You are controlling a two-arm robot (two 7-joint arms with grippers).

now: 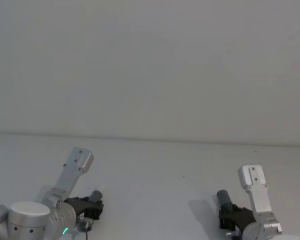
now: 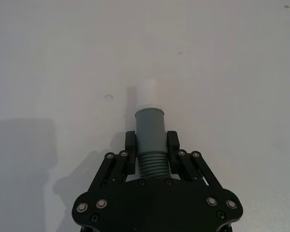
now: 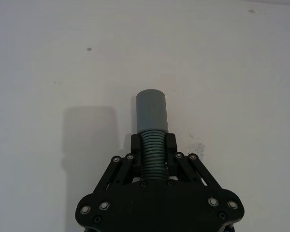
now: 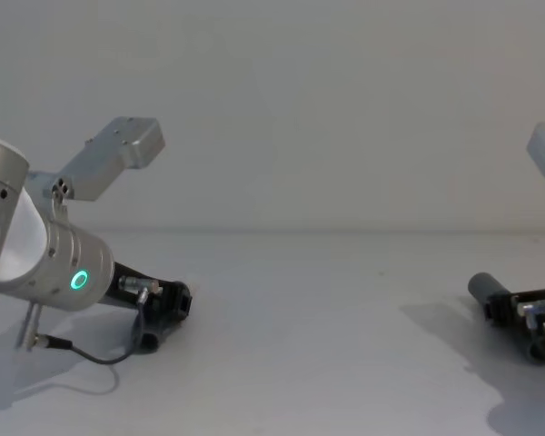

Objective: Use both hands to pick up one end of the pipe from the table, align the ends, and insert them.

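Both grippers bite the probably springy ribs (image 3: pixel 152 159) of light-looking plastic: the left gripper (image 1: pixel 91 206) holds the short piece (image 1: pixel 96 195) at the frame's lower left, the right gripper (image 1: pixel 231 216) the longer piece (image 1: pixel 223 198) at lower right.

The left black angular two-jaw gripper (image 2: pixel 151 145), on a silver cylindrical left arm (image 4: pixel 45 259) with a green glowing ring, sits low at the near left, jaws clamped on the short dark grey white-tipped pipe piece (image 2: pixel 150 125). The right black two-jaw gripper (image 3: pixel 153 145) sits low at the near right, well apart from it, pointing left, jaws pinching the ribbed section of the longer dark grey pipe piece (image 3: pixel 151 108).
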